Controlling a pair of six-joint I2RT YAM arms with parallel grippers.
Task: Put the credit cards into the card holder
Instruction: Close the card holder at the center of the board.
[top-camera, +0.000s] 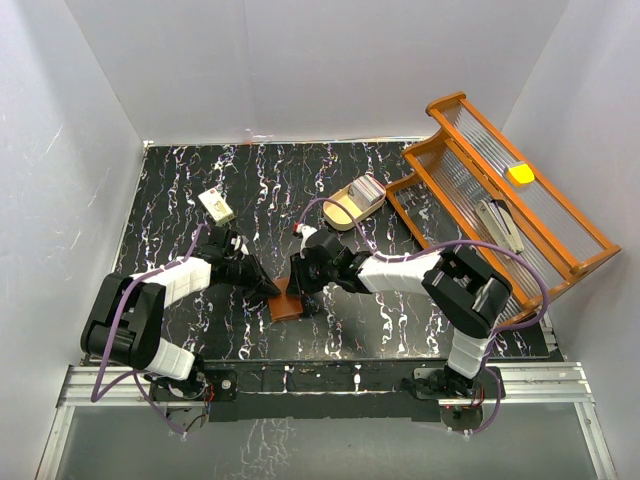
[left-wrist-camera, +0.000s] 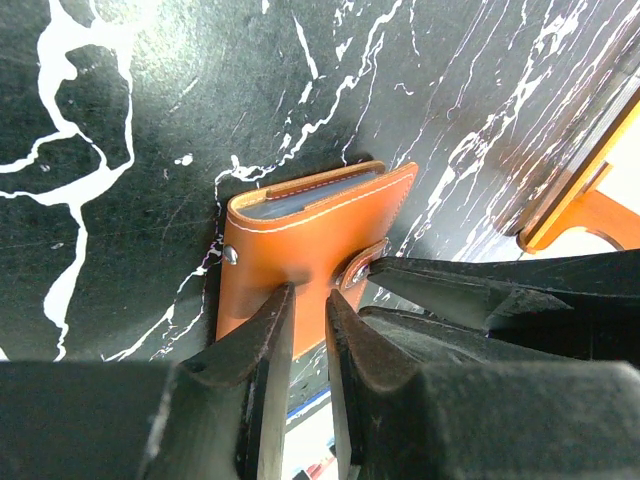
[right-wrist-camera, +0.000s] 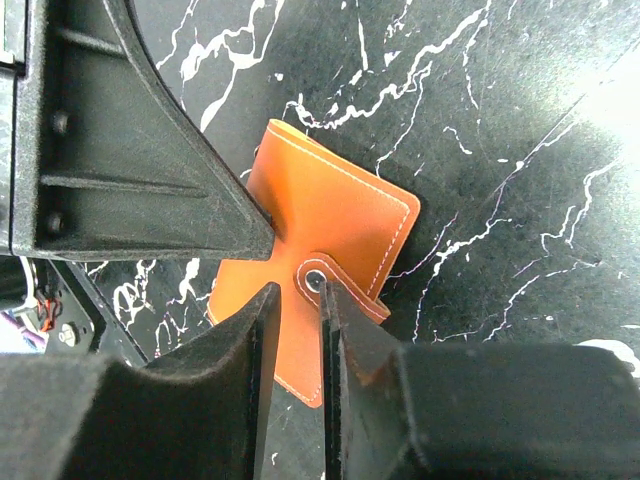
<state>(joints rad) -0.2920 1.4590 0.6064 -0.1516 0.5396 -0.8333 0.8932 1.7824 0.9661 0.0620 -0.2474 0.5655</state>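
The card holder (top-camera: 287, 303) is a brown leather wallet lying closed on the black marbled table, between my two grippers. In the left wrist view the holder (left-wrist-camera: 300, 230) lies flat with its snap strap fastened. My left gripper (left-wrist-camera: 308, 298) is nearly shut with only a narrow slit, empty, its tips resting on the cover. My right gripper (right-wrist-camera: 298, 292) is likewise nearly shut and empty, its tips at the snap stud (right-wrist-camera: 314, 280) on the holder (right-wrist-camera: 340, 215). The credit cards (top-camera: 366, 186) are stacked in a beige oval tray (top-camera: 340, 212), apart from both grippers.
A small cream block (top-camera: 216, 205) lies at the back left. An orange wooden rack (top-camera: 470, 150) with ribbed panels stands at the right, with a yellow piece (top-camera: 520, 173) on it. White walls close in the table on three sides.
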